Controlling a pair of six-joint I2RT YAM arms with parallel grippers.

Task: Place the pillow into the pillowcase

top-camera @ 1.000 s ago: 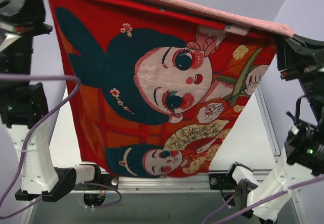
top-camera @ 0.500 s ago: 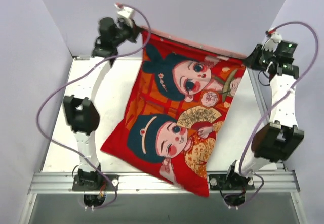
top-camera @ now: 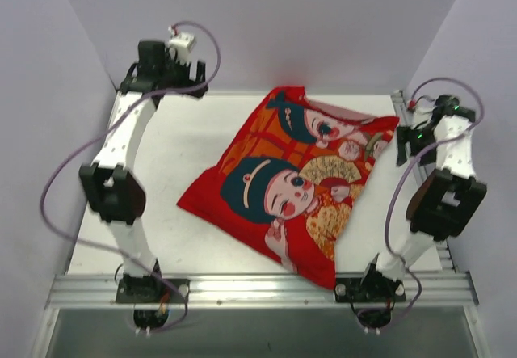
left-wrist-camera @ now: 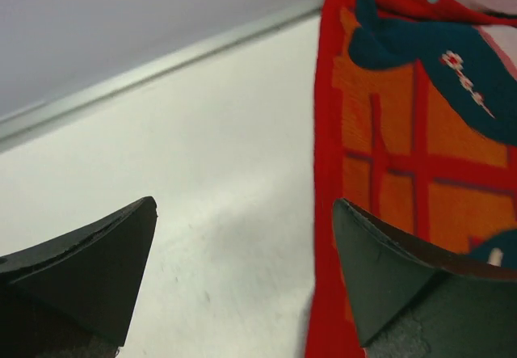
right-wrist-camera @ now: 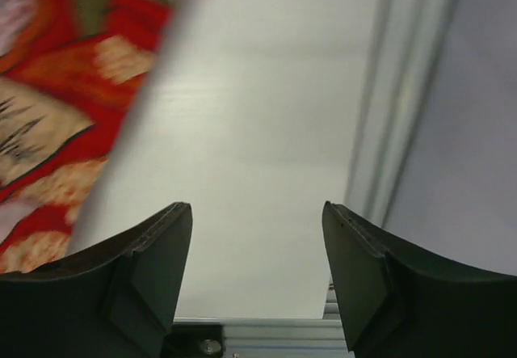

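- Left gripper (left-wrist-camera: 242,212): two dark fingers (left-wrist-camera: 89,269), spread wide, gripping nothing. Mostly bare table shows in the gap.
- One of these fingers has the red hem of the cover running past its tip in the wrist view. Contact cannot be told.
- Right gripper (right-wrist-camera: 254,212): two dark fingers (right-wrist-camera: 145,277), parted, gripping nothing. Bare table shows between them, and the cover lies off to one side, apart from both fingers.
- One large red fabric pillowcase (top-camera: 283,188) lies printed side up on the table, between the two arms and nearer the right one.
- The print shows two cartoon children with dark hair and one fan.
- The cover lies mostly flat. It looks empty.
- It lies askew: one corner points at the left arm, and its near corner reaches the metal rail (top-camera: 242,292) by the right arm's base.
- One white flat table (top-camera: 178,148) carries it all.
- Two white-and-black arms: the left (top-camera: 121,156) reaches to the far left corner, and the right (top-camera: 444,188) is folded at the right edge.
- Lilac cables (top-camera: 60,204) loop along each arm.
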